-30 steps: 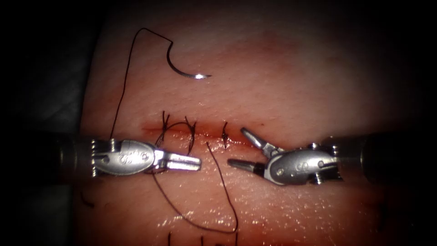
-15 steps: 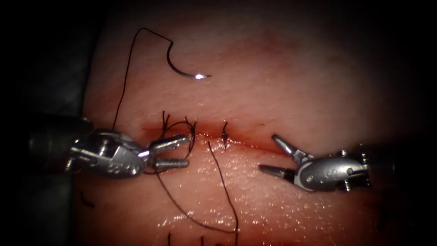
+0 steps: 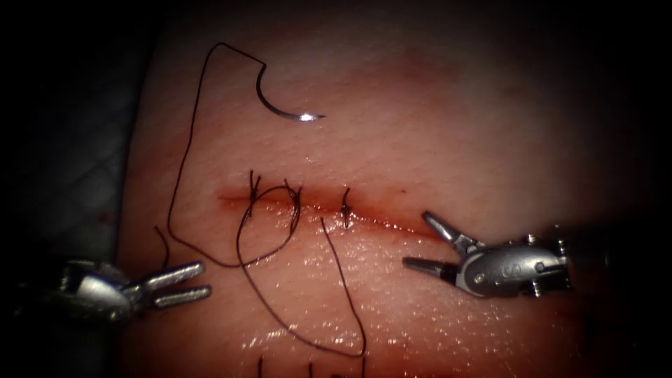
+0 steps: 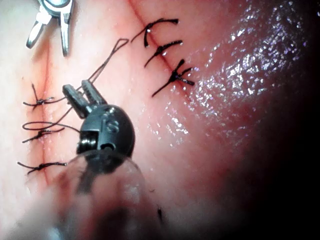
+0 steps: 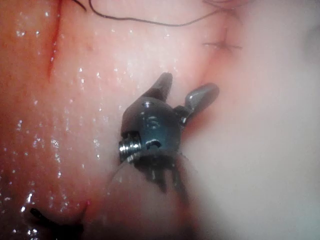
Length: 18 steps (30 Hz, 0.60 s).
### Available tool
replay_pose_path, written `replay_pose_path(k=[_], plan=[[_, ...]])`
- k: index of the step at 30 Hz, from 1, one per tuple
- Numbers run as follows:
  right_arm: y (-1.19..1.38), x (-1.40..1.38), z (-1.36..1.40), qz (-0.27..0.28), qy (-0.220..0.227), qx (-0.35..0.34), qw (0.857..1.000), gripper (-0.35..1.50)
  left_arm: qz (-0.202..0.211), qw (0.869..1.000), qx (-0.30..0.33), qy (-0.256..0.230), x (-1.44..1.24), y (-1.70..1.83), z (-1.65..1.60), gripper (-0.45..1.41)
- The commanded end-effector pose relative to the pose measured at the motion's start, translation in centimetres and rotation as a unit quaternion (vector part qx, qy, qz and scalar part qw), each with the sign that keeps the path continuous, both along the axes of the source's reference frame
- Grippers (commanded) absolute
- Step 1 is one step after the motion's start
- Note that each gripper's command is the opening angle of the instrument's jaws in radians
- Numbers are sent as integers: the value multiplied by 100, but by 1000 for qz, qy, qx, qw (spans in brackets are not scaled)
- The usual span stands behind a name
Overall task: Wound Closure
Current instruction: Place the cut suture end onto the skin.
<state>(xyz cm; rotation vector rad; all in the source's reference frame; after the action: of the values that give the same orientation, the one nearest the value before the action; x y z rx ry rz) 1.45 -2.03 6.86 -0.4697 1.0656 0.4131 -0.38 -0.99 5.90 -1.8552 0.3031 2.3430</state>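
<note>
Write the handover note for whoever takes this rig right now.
Left hand: open, holds nothing, low at the cut's left end.
Right hand: open, holds nothing, at the cut's right end.
Needle: free, lying on the tissue above the cut, not in the tissue.
Thread: runs from the needle down the left side and loops loosely across the cut.
Done: stitches with cut ends along the cut.
Left: the loose loop is not tightened.

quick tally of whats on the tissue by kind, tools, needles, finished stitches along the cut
tools: 2, the left tool and the right tool, both open and holding nothing
needles: 1, the needle lying free on the tissue above the cut, trailing thread
stitches: 3, counted in the endoscope view, first stitch, second stitch, third stitch
total: 6
</note>
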Motion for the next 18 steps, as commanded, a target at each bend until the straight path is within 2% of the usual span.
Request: replay_pose_path(k=[1,5,6,7,8,9,11,12,13,15,18], plan=[[-4,6,6,1,3,3,1000,145,-3,1000,21,-10,-6,-5,9,-20],[-5,6,7,1,4,5,1000,145,-5,996,83,-33,-10,-17,27,-16],[-5,6,7,1,4,4,1000,145,-5,995,95,-40,-12,-20,31,-11],[-6,6,7,2,6,6,1000,145,-3,992,119,-52,-15,-24,40,5],[-6,6,7,2,6,6,1000,145,-3,992,119,-52,-15,-24,40,5],[-7,6,8,2,6,6,1000,145,-6,990,133,-56,-18,-27,47,19],[-8,7,8,3,7,7,1000,145,-9,987,150,-60,-23,-34,60,34],[-10,7,9,3,7,6,1000,143,-13,985,162,-63,-27,-39,72,49],[-10,7,9,3,7,6,1000,143,-13,985,162,-63,-27,-39,72,49],[-10,8,9,4,7,6,1000,143,-16,982,176,-67,-30,-44,86,62],[-10,8,9,4,7,6,1000,143,-20,978,194,-72,-31,-48,107,66]])
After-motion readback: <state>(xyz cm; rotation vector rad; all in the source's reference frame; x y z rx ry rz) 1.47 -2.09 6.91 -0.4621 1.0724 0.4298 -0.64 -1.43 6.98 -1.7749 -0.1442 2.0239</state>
